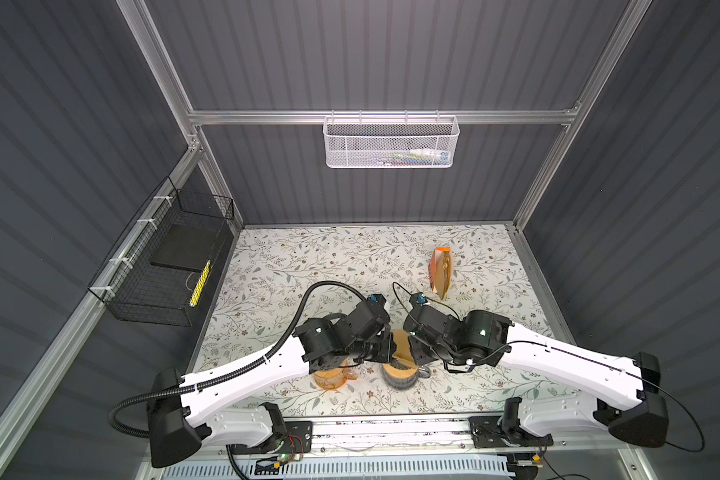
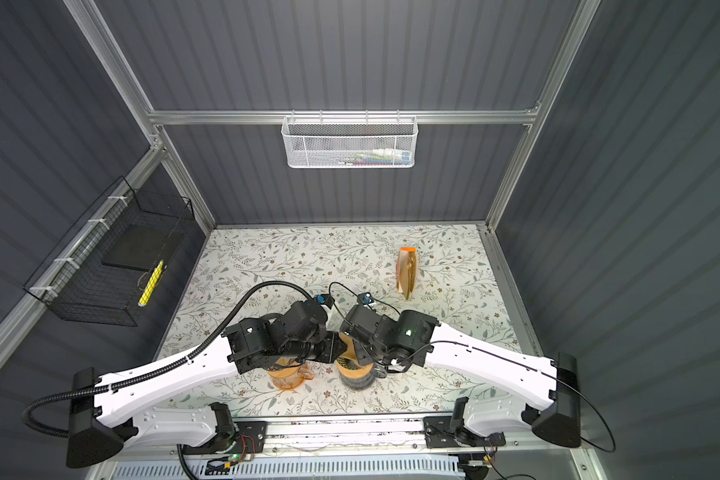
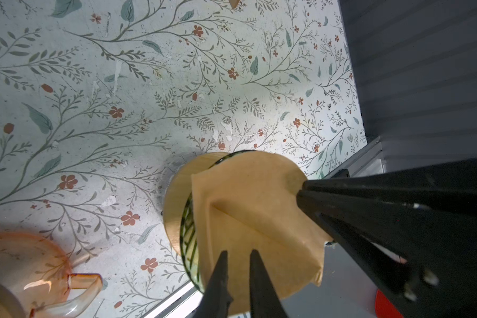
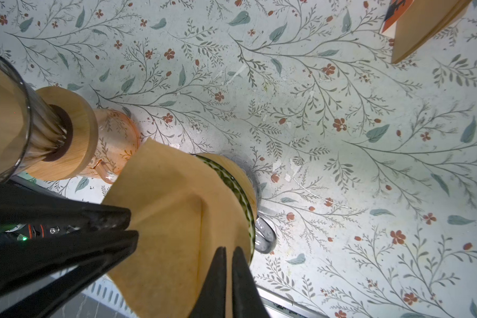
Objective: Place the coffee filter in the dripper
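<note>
We see the left pincer (image 3: 239,253) and the right pincer (image 4: 230,249) each pinched on an edge of the brown coffee filter (image 3: 254,214), which hangs half unfolded between their tips. The green-ribbed dripper (image 3: 188,234) stands just beneath both, on a glass mug (image 4: 265,236); the filter's lower part seems to reach into it, though we cannot quite tell

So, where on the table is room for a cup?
Bare: the back left of the table, from the wire basket to the filter pack, and the strip right of that pack. Crowded: front centre, with pink jug, dripper, filter, left gripper and right gripper.
</note>
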{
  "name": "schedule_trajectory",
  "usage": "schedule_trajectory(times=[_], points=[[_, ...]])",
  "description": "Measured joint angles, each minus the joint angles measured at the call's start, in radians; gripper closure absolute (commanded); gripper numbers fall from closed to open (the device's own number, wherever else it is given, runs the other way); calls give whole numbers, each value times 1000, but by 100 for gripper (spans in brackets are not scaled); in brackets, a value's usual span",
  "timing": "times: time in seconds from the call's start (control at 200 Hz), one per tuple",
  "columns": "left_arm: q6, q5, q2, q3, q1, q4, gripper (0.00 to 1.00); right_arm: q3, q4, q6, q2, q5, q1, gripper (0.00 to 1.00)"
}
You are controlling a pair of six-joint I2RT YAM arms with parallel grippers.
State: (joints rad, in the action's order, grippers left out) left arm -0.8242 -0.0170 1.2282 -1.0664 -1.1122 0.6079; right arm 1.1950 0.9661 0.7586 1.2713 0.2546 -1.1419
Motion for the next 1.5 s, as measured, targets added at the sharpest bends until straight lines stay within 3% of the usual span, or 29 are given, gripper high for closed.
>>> schedule_trajectory(times=[1.501], points=[[-8, 11, 3, 20, 0, 17, 83, -56, -50, 0, 18, 0, 0, 89]])
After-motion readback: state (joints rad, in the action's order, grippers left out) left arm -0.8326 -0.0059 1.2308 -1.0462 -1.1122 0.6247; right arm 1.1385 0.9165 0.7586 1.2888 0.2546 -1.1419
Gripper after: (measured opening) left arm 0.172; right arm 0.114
